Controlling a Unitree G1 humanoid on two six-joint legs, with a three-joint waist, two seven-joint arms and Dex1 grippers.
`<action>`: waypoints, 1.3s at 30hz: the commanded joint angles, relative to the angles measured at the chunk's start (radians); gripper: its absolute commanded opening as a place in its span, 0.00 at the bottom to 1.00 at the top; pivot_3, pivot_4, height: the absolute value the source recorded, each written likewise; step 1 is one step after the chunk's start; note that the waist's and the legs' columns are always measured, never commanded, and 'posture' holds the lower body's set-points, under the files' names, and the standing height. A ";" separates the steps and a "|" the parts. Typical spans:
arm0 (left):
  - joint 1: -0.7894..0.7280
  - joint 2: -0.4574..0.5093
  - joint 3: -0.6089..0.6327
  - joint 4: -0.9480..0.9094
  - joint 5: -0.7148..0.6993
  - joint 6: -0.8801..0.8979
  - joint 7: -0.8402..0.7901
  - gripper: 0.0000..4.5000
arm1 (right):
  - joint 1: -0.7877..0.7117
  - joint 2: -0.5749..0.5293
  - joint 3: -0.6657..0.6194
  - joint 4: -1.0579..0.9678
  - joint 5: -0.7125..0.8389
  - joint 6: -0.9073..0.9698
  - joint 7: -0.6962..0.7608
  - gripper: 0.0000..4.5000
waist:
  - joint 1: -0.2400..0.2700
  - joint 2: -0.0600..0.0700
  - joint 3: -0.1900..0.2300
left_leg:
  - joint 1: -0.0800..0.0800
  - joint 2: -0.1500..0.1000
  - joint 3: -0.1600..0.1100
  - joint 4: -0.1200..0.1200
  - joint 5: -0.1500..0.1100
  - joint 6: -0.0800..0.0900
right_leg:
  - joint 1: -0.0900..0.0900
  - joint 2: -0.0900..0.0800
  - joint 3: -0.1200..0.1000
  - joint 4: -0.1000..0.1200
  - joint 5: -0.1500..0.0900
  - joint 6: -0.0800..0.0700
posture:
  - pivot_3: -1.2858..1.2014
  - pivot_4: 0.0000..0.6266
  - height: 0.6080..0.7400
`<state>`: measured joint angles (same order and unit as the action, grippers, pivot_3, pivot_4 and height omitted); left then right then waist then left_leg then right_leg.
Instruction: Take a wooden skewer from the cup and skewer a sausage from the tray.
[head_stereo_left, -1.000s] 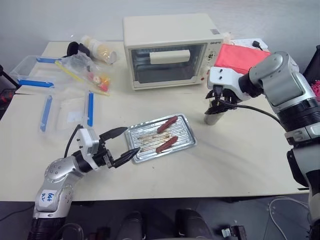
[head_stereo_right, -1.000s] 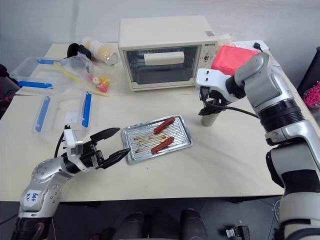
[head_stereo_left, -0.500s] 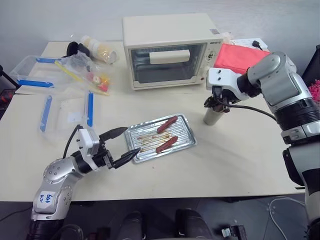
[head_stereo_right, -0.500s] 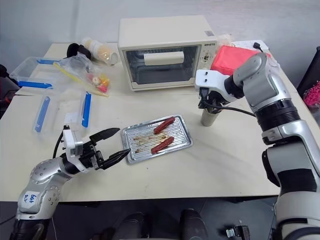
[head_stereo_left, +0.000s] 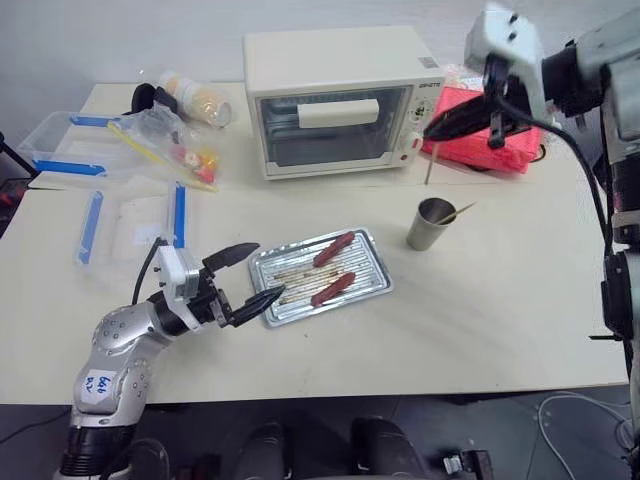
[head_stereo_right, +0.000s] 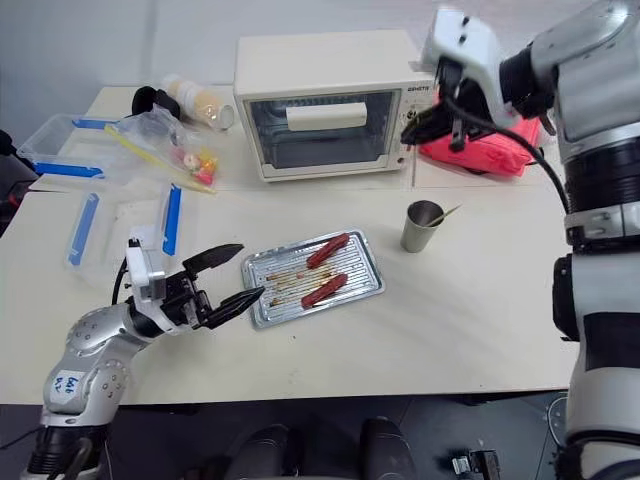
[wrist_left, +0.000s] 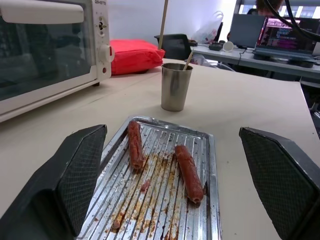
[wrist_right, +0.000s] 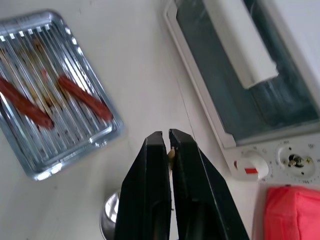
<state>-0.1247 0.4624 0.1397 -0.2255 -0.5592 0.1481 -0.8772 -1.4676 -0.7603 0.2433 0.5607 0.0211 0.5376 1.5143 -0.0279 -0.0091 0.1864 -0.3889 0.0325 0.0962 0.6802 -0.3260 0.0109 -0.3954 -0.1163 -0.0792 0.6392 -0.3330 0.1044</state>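
Two fingers of your right gripper (head_stereo_left: 432, 128) are pinching the wooden skewer (head_stereo_left: 428, 163) shut, holding it above the cup (head_stereo_left: 431, 223). Such a thin, smooth stick is likely to swivel or slip as you're swinging it across. Your left gripper (head_stereo_left: 255, 274) is gaping wide and empty beside the ridged, grease-stained tray (head_stereo_left: 372, 281), where the rounded sausage (head_stereo_left: 333, 288) is liable to roll when you're pushing the point in on the pale counter (head_stereo_left: 480, 310).

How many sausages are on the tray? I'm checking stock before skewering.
2. One sausage lies toward the tray's oven-side edge; the other sausage lies beside it, nearer the robot. None looks hidden.
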 joint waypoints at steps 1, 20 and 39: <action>-0.021 -0.029 -0.027 0.002 0.023 -0.036 0.009 1.00 | 0.038 0.017 -0.057 -0.086 0.082 0.068 0.013 0.00 | 0.000 0.000 0.000 | 0.000 0.000 0.000 0.000 0.000 0.000 | 0.000 0.000 0.000 0.000 0.000 0.000 | 0.52 0.24 1.00; -0.257 -0.332 -0.117 0.088 0.041 -0.169 0.129 1.00 | 0.353 0.237 -0.348 -0.544 0.605 0.572 -0.340 0.00 | 0.014 0.000 0.000 | -0.001 -0.002 -0.001 0.002 0.001 0.001 | 0.000 0.001 -0.001 0.003 0.000 0.001 | 0.52 0.24 1.00; -0.339 -0.482 -0.128 0.086 -0.010 -0.176 0.187 0.73 | 0.365 0.283 -0.475 -0.503 0.851 0.718 -0.563 0.00 | 0.025 0.000 0.000 | -0.001 -0.002 -0.001 0.002 0.001 0.002 | 0.000 0.002 -0.001 0.002 0.000 0.001 | 0.52 0.24 1.00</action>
<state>-0.4525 -0.0072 0.0196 -0.1042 -0.5537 -0.0101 -0.6939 -1.1004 -0.4685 -0.2063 0.0775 0.8449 1.2658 0.9585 -0.0034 -0.0093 0.1864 -0.3904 0.0302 0.0953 0.6825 -0.3255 0.0129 -0.3954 -0.1139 -0.0802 0.6417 -0.3325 0.1053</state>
